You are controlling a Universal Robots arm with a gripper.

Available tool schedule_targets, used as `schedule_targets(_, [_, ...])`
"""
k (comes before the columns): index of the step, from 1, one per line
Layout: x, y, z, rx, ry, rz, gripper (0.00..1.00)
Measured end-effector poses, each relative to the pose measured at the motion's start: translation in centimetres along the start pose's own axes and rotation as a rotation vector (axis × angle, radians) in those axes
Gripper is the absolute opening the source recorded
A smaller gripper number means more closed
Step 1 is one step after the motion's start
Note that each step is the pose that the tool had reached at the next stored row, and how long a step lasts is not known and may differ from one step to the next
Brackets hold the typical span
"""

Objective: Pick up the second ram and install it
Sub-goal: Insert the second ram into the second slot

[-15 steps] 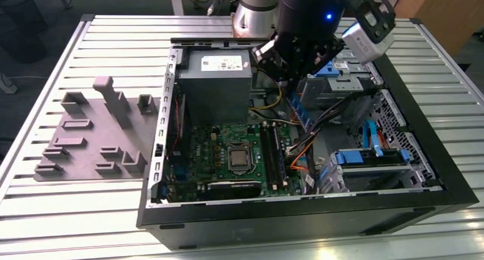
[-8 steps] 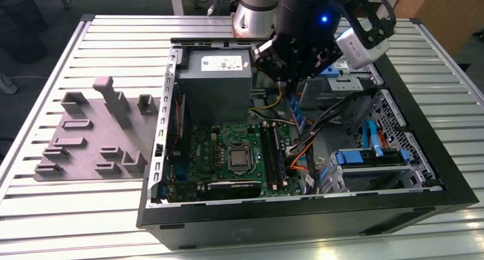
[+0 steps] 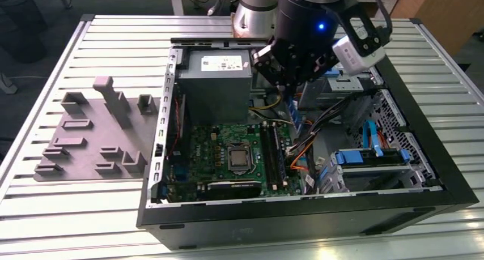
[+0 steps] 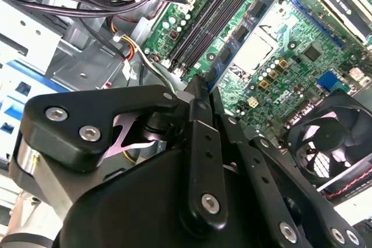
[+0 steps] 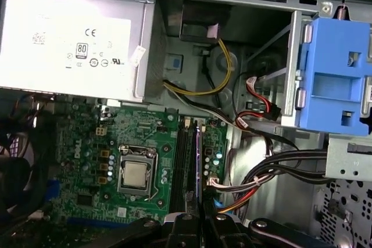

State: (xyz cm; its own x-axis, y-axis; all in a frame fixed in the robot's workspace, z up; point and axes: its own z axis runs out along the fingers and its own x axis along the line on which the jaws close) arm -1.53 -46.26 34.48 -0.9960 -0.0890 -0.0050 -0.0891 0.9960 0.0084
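My gripper [image 3: 291, 90] was inside the open computer case [image 3: 302, 212]. My fingers [image 4: 200, 143] were clenched on the second ram [image 3: 296, 117], pinching its 2 flat faces so the thin stick stood edge-on and its lower edge was free for a slot.

In the first wrist view the second ram [image 5: 199, 161] ran out from my fingertips as 1 narrow line. It lay just beside the long black sockets [image 5: 185, 161] and parallel to them. I judged I held it that way because the stick can only go in with its length matched to a socket's length.

In the second wrist view the stick showed 1 face dotted with dark chips, reaching away from my closed tips toward the sockets [image 4: 212, 13].

It was not seated. It hung clear of the green board [image 3: 215, 149], over the board's edge nearest the drive cage, where the sockets [image 3: 272, 152] lie, and close to the grey power supply [image 3: 215, 79]. Bundled cables [image 5: 261, 172] crowded that same edge, which I took as the reason for carrying the stick high and narrow-side-on, not sweeping it in flat.

I could not tell whether any socket already held a stick.

The grey fixture [image 3: 94, 135] sat on the slatted table [image 3: 45, 214] outside the case, by the case wall on the exterior view's left, well apart from me
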Motion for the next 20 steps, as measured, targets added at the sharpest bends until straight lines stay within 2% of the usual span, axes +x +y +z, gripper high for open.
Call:
schedule_targets(5, [0.0, 0.0, 0.55, 0.0006, -0.0006, 0.067, 0.14])
schedule_targets(11, [-0.01, -0.01, 1.01, 0.0006, -0.0004, 0.068, 0.14])
schedule_targets(20, [0.01, -0.09, 2.46, 0.0006, 0.0, 0.068, 0.14])
